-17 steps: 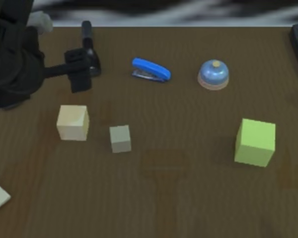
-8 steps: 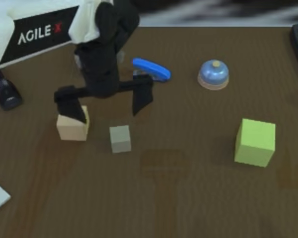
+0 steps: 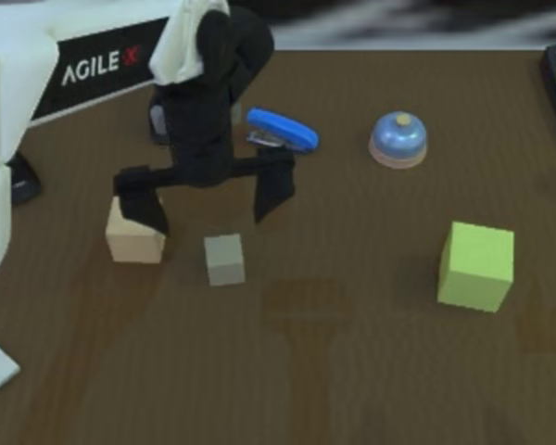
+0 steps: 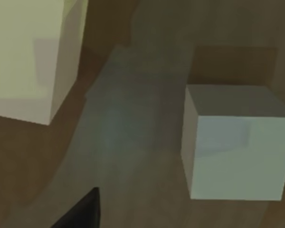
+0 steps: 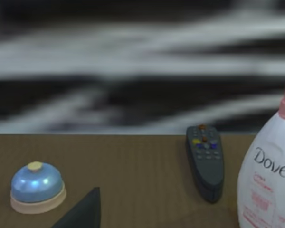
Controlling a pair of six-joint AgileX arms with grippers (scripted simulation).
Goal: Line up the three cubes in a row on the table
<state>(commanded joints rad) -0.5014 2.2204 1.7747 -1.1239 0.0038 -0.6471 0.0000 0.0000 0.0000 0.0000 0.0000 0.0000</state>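
My left end effector point(image 3: 206, 197), fingers spread wide, hangs beside the cream cube point(image 3: 134, 237), one finger overlapping it, grey-olive cube point(image 3: 224, 259) just beyond; descending off-centre could knock the cream cube askew.

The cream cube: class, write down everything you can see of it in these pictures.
The cream cube is a plain, solid-looking block with matte pale-yellow faces and no markings. It sits flat on the table at its left side, upright, the small grey-olive cube close to its right but apart from it. The left pincer hangs open over the two cubes, and one dark finger overlaps the cream cube's top edge from above; whether it touches cannot be told. The left wrist view shows it beside the grey-olive cube.
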